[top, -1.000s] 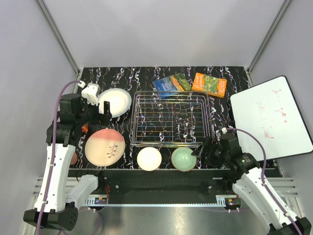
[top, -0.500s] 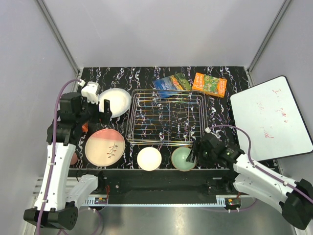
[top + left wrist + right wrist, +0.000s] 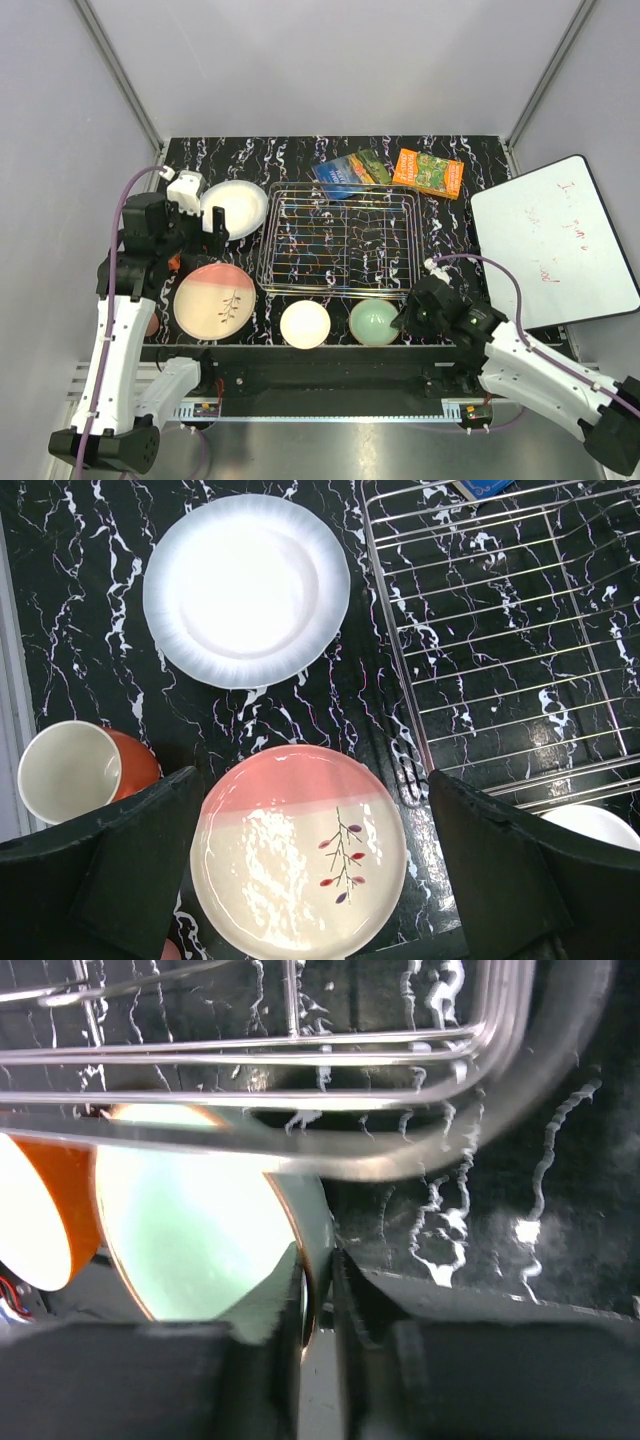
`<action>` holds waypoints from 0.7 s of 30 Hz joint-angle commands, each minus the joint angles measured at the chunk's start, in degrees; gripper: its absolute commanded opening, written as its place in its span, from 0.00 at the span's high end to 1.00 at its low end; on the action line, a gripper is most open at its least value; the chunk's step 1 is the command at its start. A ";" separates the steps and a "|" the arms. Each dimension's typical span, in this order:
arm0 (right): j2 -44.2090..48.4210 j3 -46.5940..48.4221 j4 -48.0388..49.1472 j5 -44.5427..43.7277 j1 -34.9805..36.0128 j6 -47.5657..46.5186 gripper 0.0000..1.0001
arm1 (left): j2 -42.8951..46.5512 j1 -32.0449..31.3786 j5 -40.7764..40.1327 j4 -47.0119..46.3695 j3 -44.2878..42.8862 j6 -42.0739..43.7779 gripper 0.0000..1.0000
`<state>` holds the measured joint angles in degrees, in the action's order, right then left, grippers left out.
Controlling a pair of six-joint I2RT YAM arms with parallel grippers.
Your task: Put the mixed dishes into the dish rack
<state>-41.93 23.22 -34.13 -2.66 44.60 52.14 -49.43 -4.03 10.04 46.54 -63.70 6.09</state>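
My right gripper (image 3: 400,322) is at the front edge of the table, shut on the right rim of the pale green bowl (image 3: 374,322). The right wrist view shows one finger inside and one outside the pale green bowl (image 3: 190,1220), with the right gripper (image 3: 318,1260) pinching it. The cream bowl (image 3: 305,325), orange outside, sits just left of it. Behind both lies the silver dish rack (image 3: 340,240), with nothing in it. My left gripper (image 3: 315,880) hangs open above the pink-and-cream plate (image 3: 300,850). The white plate (image 3: 247,590) lies behind that. A pink cup (image 3: 152,323) peeks from behind the left arm.
An orange cup with a cream inside (image 3: 75,770) stands left of the pink-and-cream plate. Blue (image 3: 350,172) and orange (image 3: 428,172) packets lie behind the rack. A white board with red writing (image 3: 555,245) overhangs the table's right side.
My right arm has swung left to the pale green bowl and its jaws have closed on the rim. The rack has slid slightly left. The left arm has barely moved.
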 commanded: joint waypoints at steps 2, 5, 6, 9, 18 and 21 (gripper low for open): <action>6.59 0.86 -5.15 -3.58 1.02 3.23 0.97 | 0.48 0.25 -0.11 -2.86 0.42 0.24 0.01; 8.88 2.26 -8.57 -3.85 1.28 3.32 1.00 | 0.48 0.25 0.59 -3.13 0.51 -0.02 0.01; 9.41 2.70 -9.02 -3.94 1.45 3.23 1.00 | 0.39 0.25 0.77 -3.21 0.51 -0.02 0.01; 8.80 5.95 -10.60 -4.02 1.89 2.00 1.00 | 0.30 0.25 0.94 -3.30 0.68 -0.11 0.01; -2.52 33.76 -20.18 -14.20 6.81 -10.10 1.00 | 0.30 0.25 1.20 -3.48 0.77 -0.02 0.01; -8.94 43.27 -24.39 -25.44 6.73 -15.90 1.00 | 0.30 0.25 1.82 -3.57 1.04 -0.37 0.01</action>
<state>-45.71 53.82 -56.07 -13.26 50.92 44.82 -49.50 -4.03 10.17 46.17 -63.13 6.07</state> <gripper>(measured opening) 0.032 0.988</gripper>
